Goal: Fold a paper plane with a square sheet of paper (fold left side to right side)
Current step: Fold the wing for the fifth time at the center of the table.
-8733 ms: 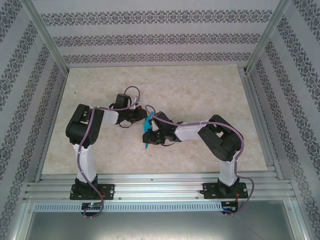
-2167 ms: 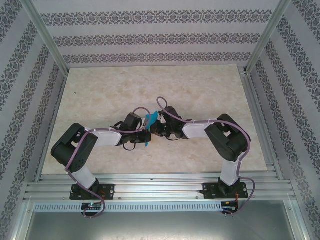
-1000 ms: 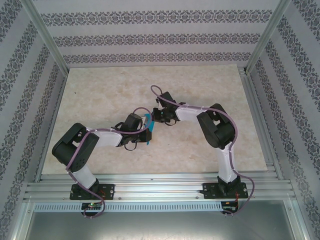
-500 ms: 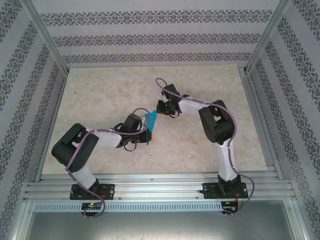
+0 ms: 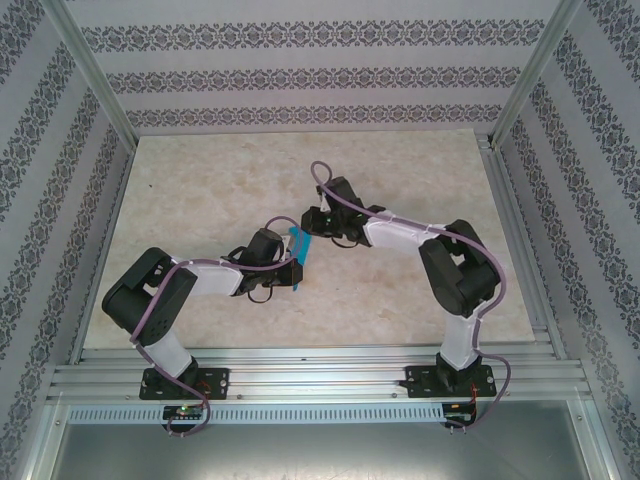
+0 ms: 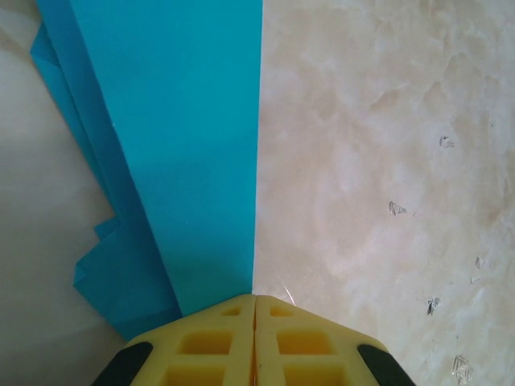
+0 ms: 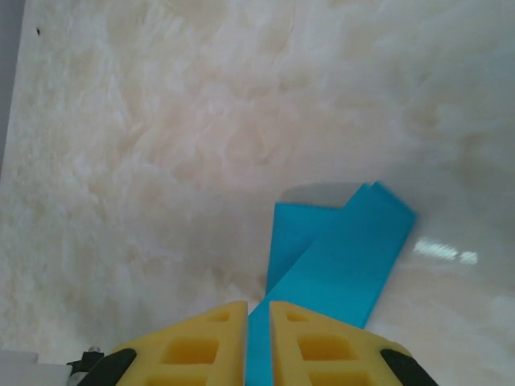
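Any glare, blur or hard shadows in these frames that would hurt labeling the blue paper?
Right wrist: a small glare streak on the table beside the blue paper, whose far edge is slightly soft, with a grey shadow behind it. Left wrist: sharp, no glare. Top external: flat, even light, no glare.

We get bright even light; faint shadow behind blue paper (image 7: pixel 342 257); glare streak on table (image 7: pixel 441 251); far edge soft.
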{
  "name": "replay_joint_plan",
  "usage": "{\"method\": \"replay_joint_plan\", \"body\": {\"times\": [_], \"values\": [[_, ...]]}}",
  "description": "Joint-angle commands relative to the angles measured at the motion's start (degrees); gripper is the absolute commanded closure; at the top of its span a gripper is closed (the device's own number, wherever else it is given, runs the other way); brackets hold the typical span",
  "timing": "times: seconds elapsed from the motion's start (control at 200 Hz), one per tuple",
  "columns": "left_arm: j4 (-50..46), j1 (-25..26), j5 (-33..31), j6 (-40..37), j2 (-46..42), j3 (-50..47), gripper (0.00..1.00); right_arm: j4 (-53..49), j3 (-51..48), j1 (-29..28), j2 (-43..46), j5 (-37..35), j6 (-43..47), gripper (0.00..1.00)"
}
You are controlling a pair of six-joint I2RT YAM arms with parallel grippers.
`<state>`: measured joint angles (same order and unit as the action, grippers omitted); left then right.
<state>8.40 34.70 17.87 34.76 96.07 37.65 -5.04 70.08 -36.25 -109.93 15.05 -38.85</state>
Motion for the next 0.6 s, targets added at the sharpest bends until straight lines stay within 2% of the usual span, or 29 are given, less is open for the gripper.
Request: {"method": "replay_joint_plan", "body": {"times": [0.0,0.29,0.595], "values": [[-9.1,1.6,0.38,0.05,2.44,-2.39,0.91,4.01,1.13,-0.78,-4.97,1.53,-4.26,0.85],[-8.98,2.13,1.32,0.26,1.01,-3.24,0.89,-1.51,3.24,-0.81,-11.71,-2.18,-4.75,0.86],[-10.56,4.11,2.0,1.82,-3.43,-9.34,0.87,-4.47,2.69,0.83,-12.94,-4.5,-3.0,0.86]]}}
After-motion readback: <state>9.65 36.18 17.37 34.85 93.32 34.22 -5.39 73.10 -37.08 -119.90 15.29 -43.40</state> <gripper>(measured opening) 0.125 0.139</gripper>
